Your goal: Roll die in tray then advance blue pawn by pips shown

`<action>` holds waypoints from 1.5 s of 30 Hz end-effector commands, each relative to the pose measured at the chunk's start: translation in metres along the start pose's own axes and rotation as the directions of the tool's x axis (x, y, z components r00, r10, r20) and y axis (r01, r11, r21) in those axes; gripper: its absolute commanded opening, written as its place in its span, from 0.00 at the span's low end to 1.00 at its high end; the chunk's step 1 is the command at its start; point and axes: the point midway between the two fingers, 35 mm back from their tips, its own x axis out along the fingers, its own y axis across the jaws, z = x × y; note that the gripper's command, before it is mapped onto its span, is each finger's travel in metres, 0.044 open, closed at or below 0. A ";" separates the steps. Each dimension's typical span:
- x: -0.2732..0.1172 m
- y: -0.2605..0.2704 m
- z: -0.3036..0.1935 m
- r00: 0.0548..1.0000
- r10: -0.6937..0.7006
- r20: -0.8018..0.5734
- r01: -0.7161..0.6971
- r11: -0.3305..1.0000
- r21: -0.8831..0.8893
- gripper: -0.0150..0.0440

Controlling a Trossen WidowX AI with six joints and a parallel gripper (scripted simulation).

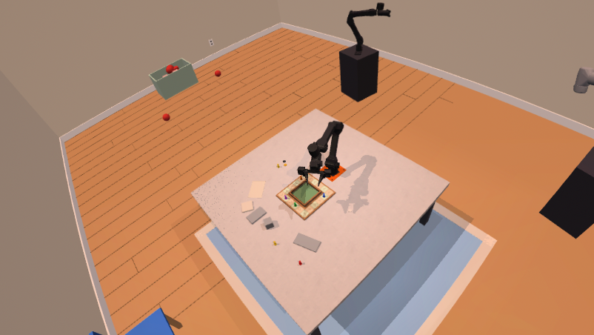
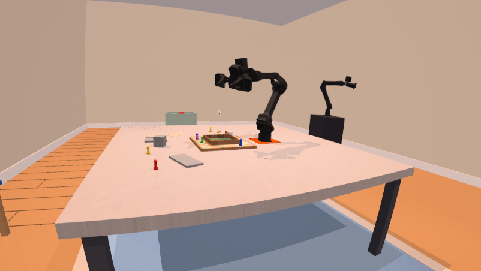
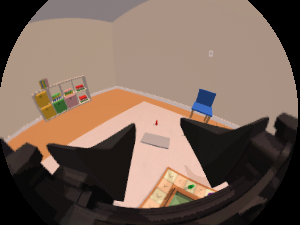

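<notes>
My gripper (image 1: 312, 184) (image 2: 227, 81) (image 3: 158, 124) is open and empty, high above the board, facing out across the table. The blue pawn (image 1: 324, 195) (image 2: 240, 142) stands on the right side of the square board (image 1: 304, 216) (image 2: 215, 147). The brown-walled tray (image 1: 314, 198) (image 2: 222, 142) with a green floor sits in the board's middle; no die shows in it. A small whitish object (image 2: 230, 133) lies behind the board, and a flat pale one (image 1: 349, 209) (image 2: 265, 157) lies to its right. I cannot tell whether either is the die.
Green (image 1: 295, 204) (image 2: 201, 139), purple (image 1: 285, 197) (image 2: 197, 136) and orange (image 1: 301, 177) (image 2: 225, 132) pawns stand on the board. Off it are a red pawn (image 1: 300, 262) (image 2: 155, 165), yellow pawns, a grey slab (image 1: 306, 242) (image 2: 186, 160) and a grey block (image 1: 269, 224) (image 2: 159, 141).
</notes>
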 end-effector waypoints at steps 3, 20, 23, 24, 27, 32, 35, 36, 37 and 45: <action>-0.011 -0.081 -0.069 0.936 -0.215 -0.279 0.197 0.976 -0.092 0.72; -0.182 -0.184 -0.258 0.386 -0.206 -0.899 0.317 0.945 -0.080 0.72; -0.224 -0.178 -0.284 0.297 -0.095 -0.950 0.316 0.949 0.004 0.72; -0.237 -0.173 -0.292 0.274 -0.054 -0.960 0.316 0.948 0.037 0.72; -0.274 -0.158 -0.309 0.226 0.071 -0.972 0.315 0.938 0.142 0.72; -0.281 -0.147 -0.312 0.219 0.101 -0.970 0.315 0.934 0.169 0.72; -0.281 -0.147 -0.312 0.219 0.101 -0.970 0.315 0.934 0.169 0.72; -0.281 -0.147 -0.312 0.219 0.101 -0.970 0.315 0.934 0.169 0.72; -0.281 -0.146 -0.312 0.219 0.102 -0.970 0.315 0.934 0.169 0.72; -0.278 -0.144 -0.326 0.219 0.102 -0.970 0.315 0.934 0.169 0.72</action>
